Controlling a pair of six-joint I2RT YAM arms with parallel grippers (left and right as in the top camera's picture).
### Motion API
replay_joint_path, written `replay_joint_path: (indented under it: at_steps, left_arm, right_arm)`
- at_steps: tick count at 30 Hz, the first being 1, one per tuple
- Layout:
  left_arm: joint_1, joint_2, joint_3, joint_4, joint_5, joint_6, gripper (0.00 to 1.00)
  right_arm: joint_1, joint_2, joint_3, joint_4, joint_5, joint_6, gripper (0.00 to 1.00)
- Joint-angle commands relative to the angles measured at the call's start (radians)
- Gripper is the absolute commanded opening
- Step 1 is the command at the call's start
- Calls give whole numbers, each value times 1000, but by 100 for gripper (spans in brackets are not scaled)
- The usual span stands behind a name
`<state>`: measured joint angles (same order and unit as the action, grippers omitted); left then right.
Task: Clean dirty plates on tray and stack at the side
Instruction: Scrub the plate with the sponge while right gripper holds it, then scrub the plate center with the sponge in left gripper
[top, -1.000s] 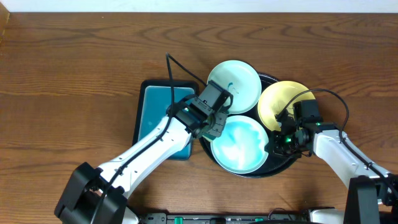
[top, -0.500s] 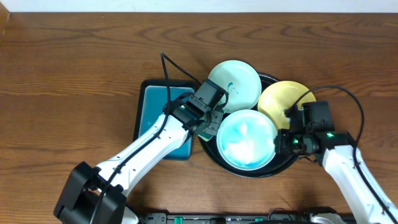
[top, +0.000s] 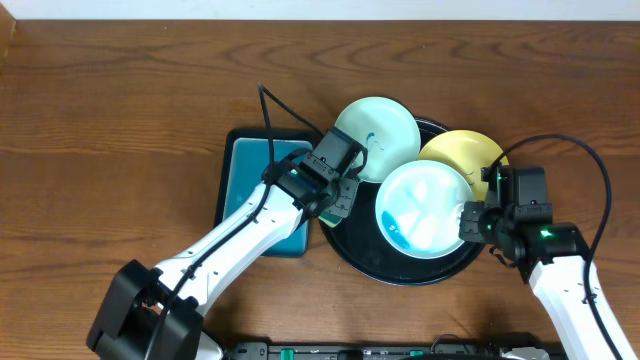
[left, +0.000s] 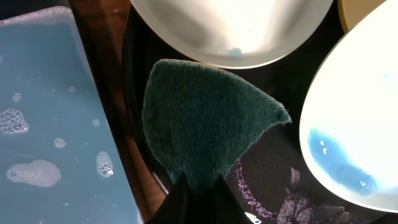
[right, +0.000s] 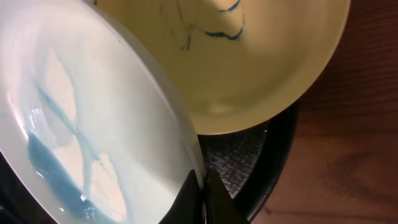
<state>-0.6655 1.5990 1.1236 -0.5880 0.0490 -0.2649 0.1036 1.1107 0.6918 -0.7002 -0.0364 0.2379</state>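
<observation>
overhead: front mint plate (top: 425, 208) has slid since a second ago from tray (top: 352, 248) 6 o'clock toward 3, now overlapping yellow plate (top: 465, 150) at 1 o'clock. right gripper (right: 202, 190) pinches its rim. plate looks tilted, blue suds (right: 53, 165) pooled low. left gripper (left: 198, 186) clamped on green sponge (left: 205, 121) at tray's 9 o'clock rim, beside soapy wash tray (top: 245, 185). second mint plate (top: 378, 135) sits at 11. i judge plate is staying over tray for more scrubbing; two left to clean after it.
</observation>
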Motion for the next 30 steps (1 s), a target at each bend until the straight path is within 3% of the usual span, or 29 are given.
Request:
replay_joint_path:
  at_steps: [1, 12, 24, 30]
  left_arm:
    - [3, -6, 11, -2, -5, -10, 7]
    - [-6, -6, 11, 5, 30, -28, 7]
    - [-96, -3, 11, 96, 74, -31, 7]
    - [-148, 43, 11, 150, 75, -106, 7]
  right_arm:
    - [38, -11, 27, -13, 29, 19, 1]
    - [91, 48, 24, -122, -86, 153, 1]
    - [91, 325, 23, -92, -176, 226, 1]
    - [91, 444, 23, -40, -181, 226, 1]
